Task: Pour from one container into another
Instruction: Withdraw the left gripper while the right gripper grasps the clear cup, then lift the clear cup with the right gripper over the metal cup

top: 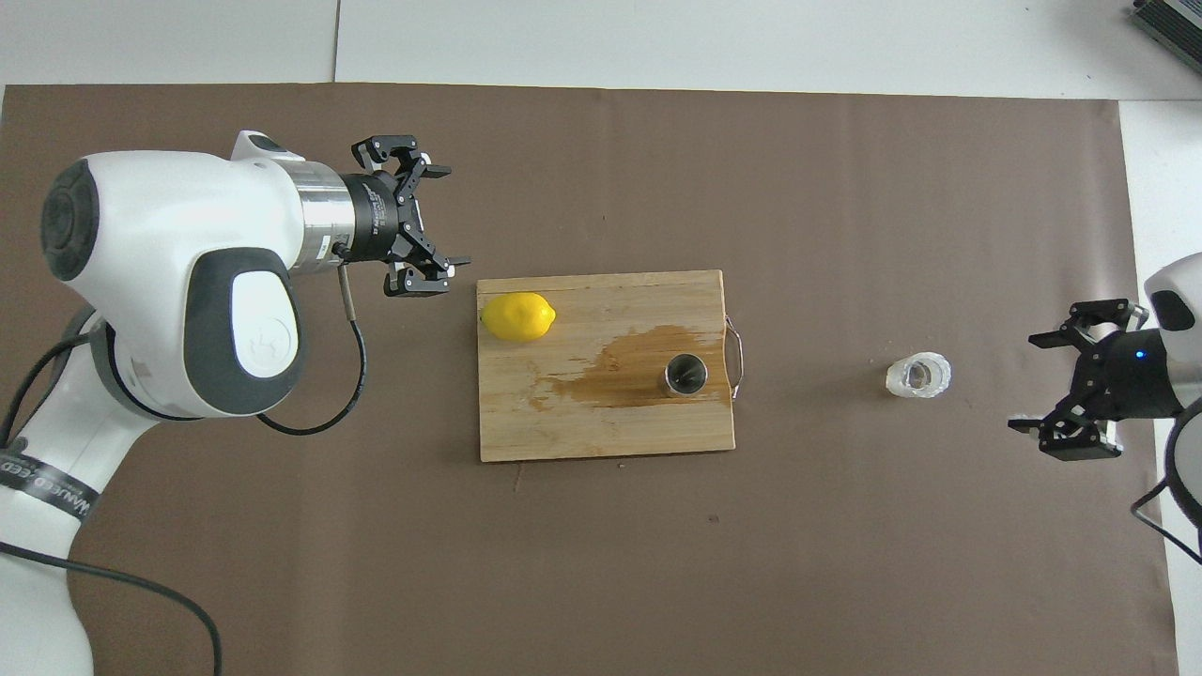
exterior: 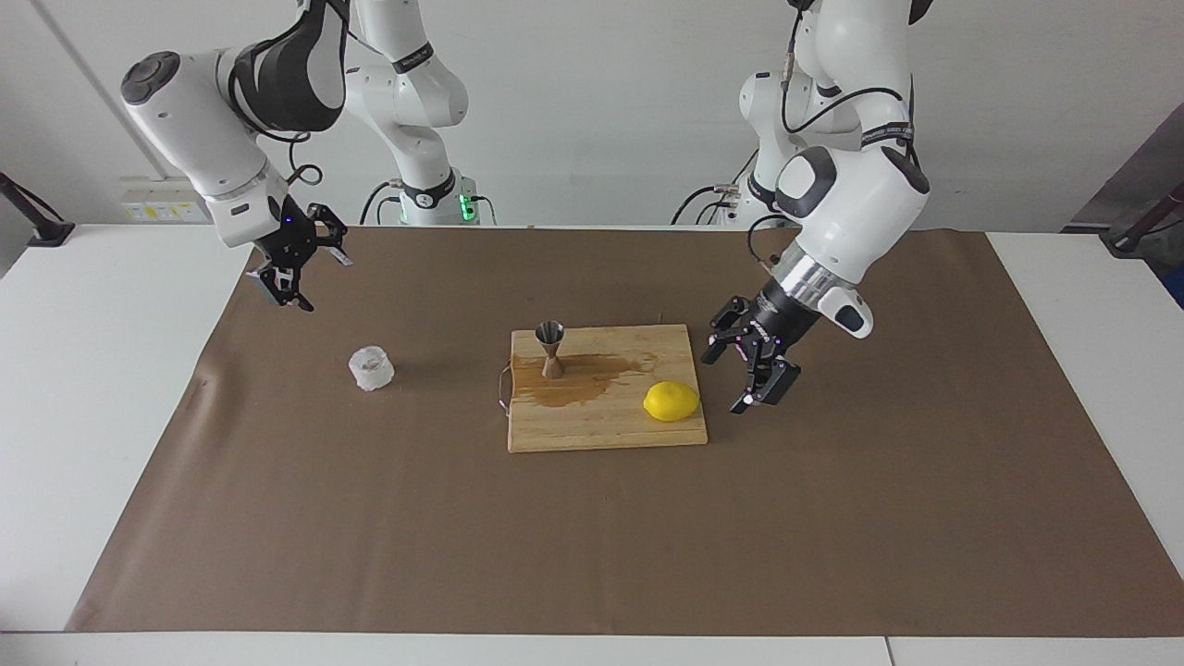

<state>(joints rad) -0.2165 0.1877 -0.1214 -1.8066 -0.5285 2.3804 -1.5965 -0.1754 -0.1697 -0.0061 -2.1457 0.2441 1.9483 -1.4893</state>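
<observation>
The squat clear cup [exterior: 371, 368] [top: 918, 376] stands upright on the brown paper, toward the right arm's end of the table. The steel jigger [exterior: 551, 350] [top: 686, 374] stands upright on the wooden board [exterior: 606, 427] [top: 601, 434], in a wet brown patch. My right gripper [exterior: 314, 277] [top: 1024, 380] hangs open and empty over the paper, to the side of the cup and apart from it. My left gripper [exterior: 726, 381] [top: 453, 218] is open and empty, high over the paper just off the board's end by the lemon.
A yellow lemon [exterior: 672, 401] [top: 517, 315] lies on the board at the end toward the left arm. A wet stain [exterior: 583, 381] spreads across the board from the jigger. Brown paper [exterior: 592, 536] covers the table's middle.
</observation>
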